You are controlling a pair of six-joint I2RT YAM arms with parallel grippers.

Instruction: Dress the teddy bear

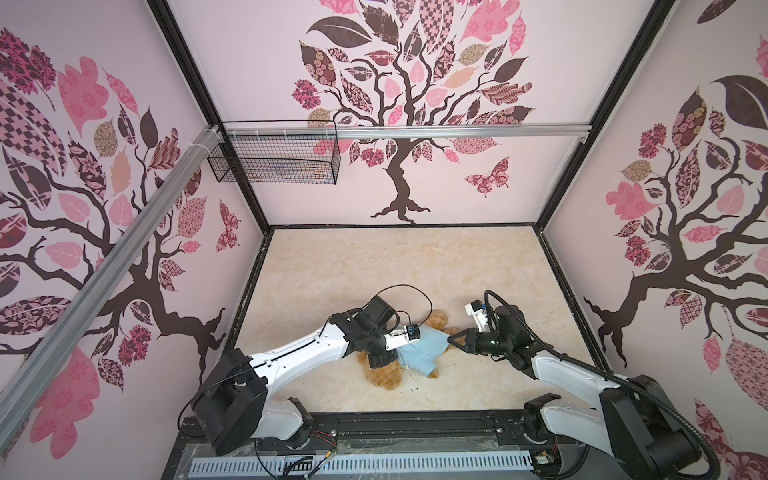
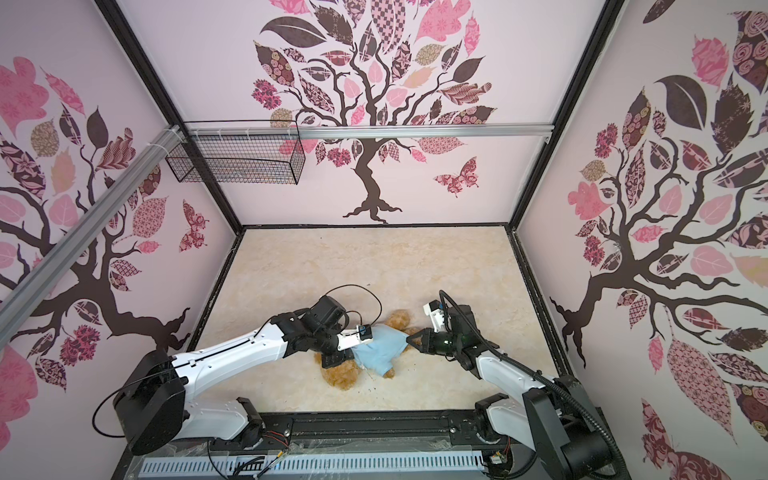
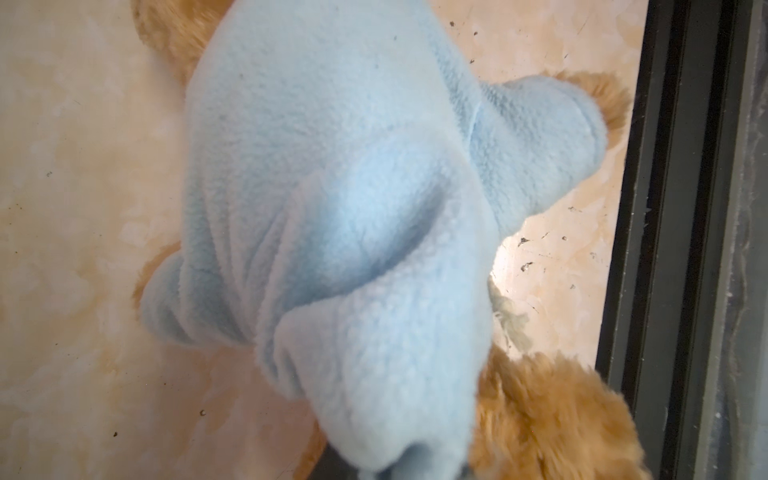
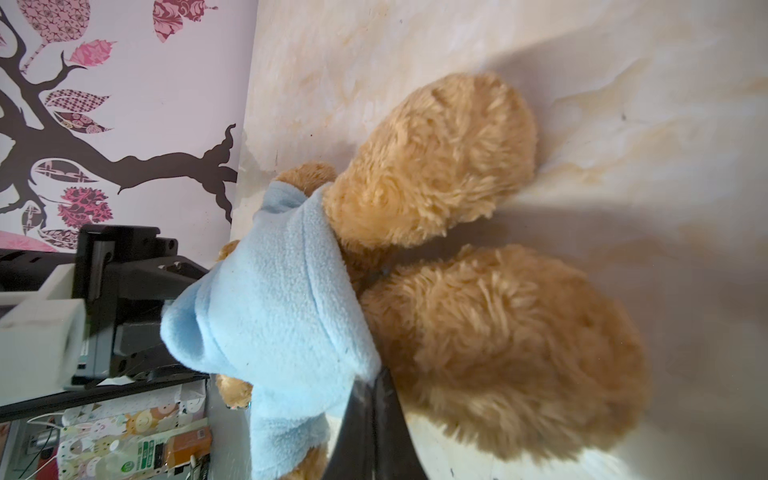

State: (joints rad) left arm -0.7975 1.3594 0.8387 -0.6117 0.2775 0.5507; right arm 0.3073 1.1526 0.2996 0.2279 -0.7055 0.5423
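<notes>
The golden-brown teddy bear [image 1: 384, 376] [image 2: 343, 374] lies on the marbled table in both top views, a light-blue shirt [image 1: 422, 349] [image 2: 380, 351] over its body. My left gripper [image 1: 400, 360] is shut on the shirt's end by the bear's head. In the left wrist view the shirt [image 3: 332, 187] bunches up over the jaws and hides them, with the bear's fur [image 3: 548, 415] beside it. My right gripper [image 1: 453, 337] [image 4: 374, 382] is shut on the shirt's hem [image 4: 282, 291] next to the bear's two legs [image 4: 498, 353], drawing it to a point.
A black wire basket [image 1: 274, 158] hangs on the aluminium rail at the back left. Patterned walls close in the table [image 1: 395, 266] on three sides. A black frame rail [image 1: 415, 419] [image 3: 665, 249] runs along the front edge, close to the bear.
</notes>
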